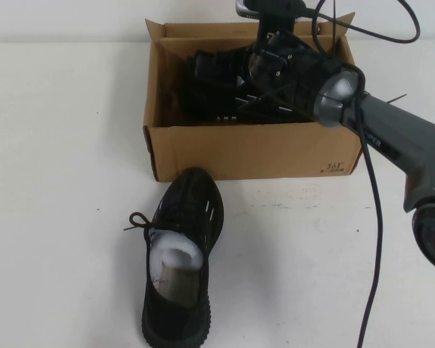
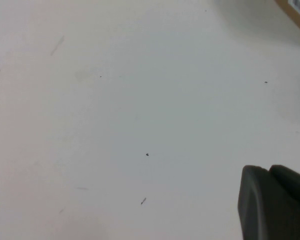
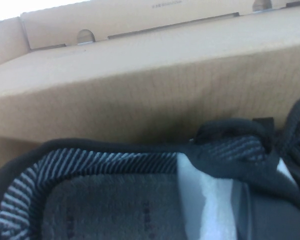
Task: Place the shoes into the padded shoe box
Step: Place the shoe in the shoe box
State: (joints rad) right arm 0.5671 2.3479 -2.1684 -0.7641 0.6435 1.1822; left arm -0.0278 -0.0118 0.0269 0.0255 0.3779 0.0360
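One sneaker (image 1: 232, 87) is already down inside the cardboard box (image 1: 254, 148), lying across it, and the right gripper (image 1: 272, 58) is reaching in over the box's right half, right on top of that shoe. Whether its fingers are clamped on the shoe or parted can't be made out, since the wrist housing covers them from above and the right wrist view only shows the shoe's collar (image 3: 140, 165), pale lining and white paper stuffing (image 3: 210, 200) up against the box's inner wall (image 3: 140, 95). The second sneaker (image 1: 180, 261) sits on the white table (image 1: 58, 181) just in front of the box, toe pointing at the box's front wall, heel toward the robot, paper stuffing (image 1: 175, 262) poking out of the opening. The left gripper (image 2: 275, 200) is off to the side over bare table, only a dark bit of it showing, so no telling its finger state either. Handling-wise these look light and floppy: knit upper squishes, laces could snag. Best bet is probably pinching the heel collar or the tongue edge, where the stuffing keeps the shape, rather than the soft toe. The box looks wide enough to take it sideways.
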